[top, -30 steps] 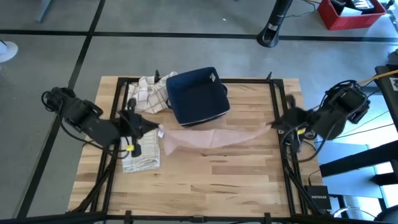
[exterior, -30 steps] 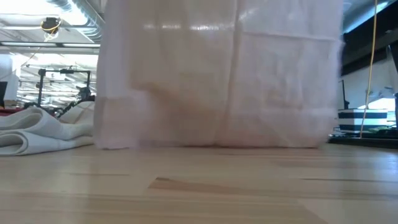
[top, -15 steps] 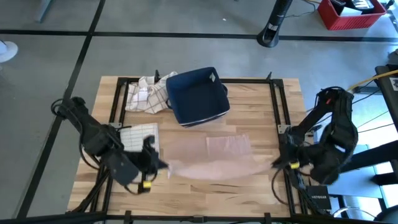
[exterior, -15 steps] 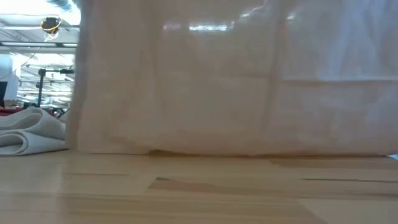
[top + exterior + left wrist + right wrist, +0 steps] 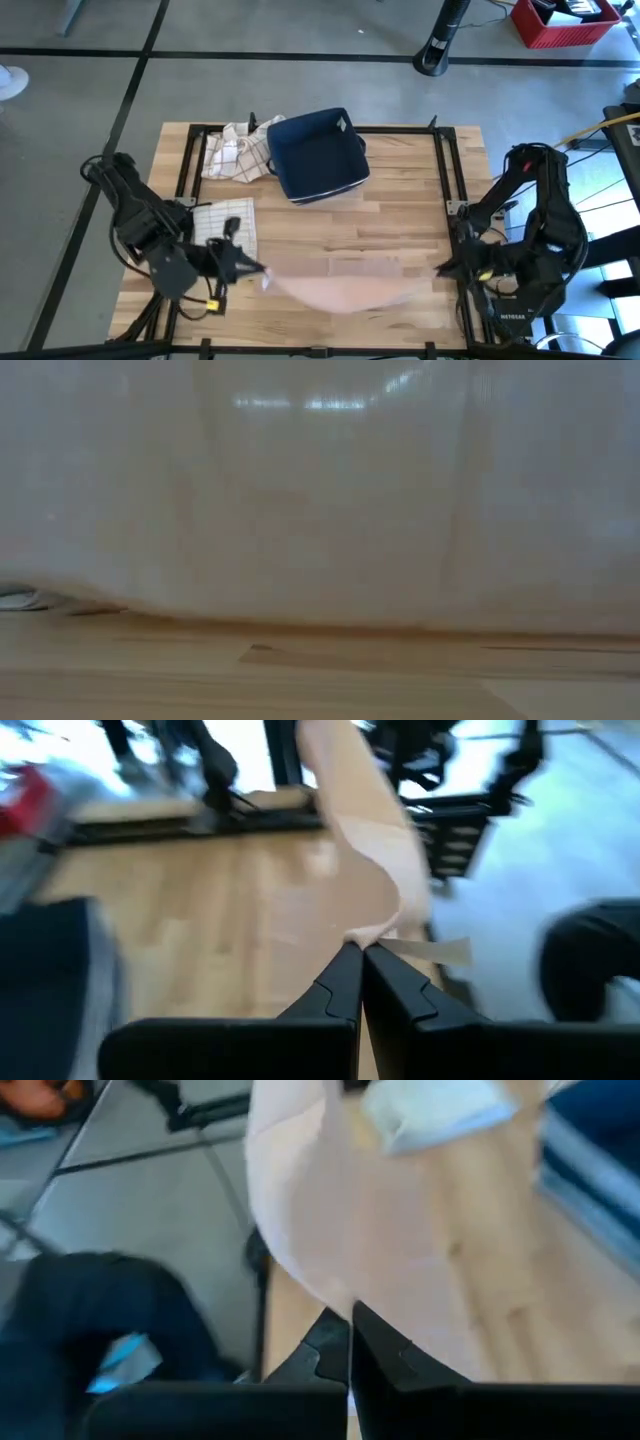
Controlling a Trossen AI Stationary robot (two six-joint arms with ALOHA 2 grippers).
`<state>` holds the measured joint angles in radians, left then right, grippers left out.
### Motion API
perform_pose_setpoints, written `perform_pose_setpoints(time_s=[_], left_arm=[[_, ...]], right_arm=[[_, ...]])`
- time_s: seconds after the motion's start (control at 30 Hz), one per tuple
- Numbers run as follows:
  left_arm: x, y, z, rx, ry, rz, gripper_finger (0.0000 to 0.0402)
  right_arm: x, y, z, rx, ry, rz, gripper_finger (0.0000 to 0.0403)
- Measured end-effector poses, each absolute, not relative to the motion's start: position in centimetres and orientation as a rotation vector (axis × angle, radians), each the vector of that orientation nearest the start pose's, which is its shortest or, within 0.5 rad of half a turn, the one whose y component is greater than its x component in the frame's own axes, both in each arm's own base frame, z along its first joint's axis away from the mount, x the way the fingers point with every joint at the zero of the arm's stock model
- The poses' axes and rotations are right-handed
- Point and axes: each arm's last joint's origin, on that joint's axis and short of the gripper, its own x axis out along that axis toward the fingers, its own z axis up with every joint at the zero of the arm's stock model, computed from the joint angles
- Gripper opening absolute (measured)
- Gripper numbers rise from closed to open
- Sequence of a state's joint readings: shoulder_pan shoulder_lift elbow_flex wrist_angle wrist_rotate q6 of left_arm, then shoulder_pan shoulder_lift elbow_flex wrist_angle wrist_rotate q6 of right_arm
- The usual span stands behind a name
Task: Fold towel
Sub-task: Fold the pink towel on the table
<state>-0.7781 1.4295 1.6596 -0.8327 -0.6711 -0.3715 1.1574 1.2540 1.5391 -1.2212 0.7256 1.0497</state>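
Towel is thin, light and limp, sags between my two pinches, so corners or edge hems are the only sane hold. Left gripper and right gripper each pinch one end, fingers pressed together on cloth. Pale pink, translucent, hanging between them just above the surface

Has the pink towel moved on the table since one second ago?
Yes. The pink towel, held by the left gripper and right gripper, has moved away from the blue bin toward the table's near edge.
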Motion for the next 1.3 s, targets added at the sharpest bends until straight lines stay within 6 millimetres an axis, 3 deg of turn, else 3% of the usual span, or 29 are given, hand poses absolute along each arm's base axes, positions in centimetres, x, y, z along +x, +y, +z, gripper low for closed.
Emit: perform_pose_setpoints(time_s=[0.3,0.53,0.73,0.9,0.97,1.13,1.3], left_arm=[[20.5,-12.1,43.9,0.230,0.467,0.344,0.0000],[22.2,-7.6,44.0,0.391,0.533,0.531,0.0000],[23.6,-5.6,45.9,0.561,0.476,0.618,0.0000],[23.3,-5.9,48.9,0.543,0.321,0.598,0.0000],[22.9,-6.5,49.2,0.509,0.297,0.539,0.0000],[22.3,-8.9,47.6,0.378,0.340,0.342,0.0000],[22.0,-12.0,44.6,0.254,0.450,0.201,0.0000]], right_arm=[[10.0,11.7,43.5,0.042,0.453,-0.268,0.0003],[9.5,6.1,44.8,-0.081,0.375,-0.498,0.0003],[8.4,3.3,46.3,-0.219,0.284,-0.666,0.0003],[8.6,3.3,49.0,-0.252,0.225,-0.611,0.0003],[9.0,3.8,49.6,-0.238,0.216,-0.537,0.0003],[10.7,5.6,48.5,-0.200,0.315,-0.313,0.0003],[12.8,8.6,45.2,-0.124,0.556,-0.141,0.0003]])
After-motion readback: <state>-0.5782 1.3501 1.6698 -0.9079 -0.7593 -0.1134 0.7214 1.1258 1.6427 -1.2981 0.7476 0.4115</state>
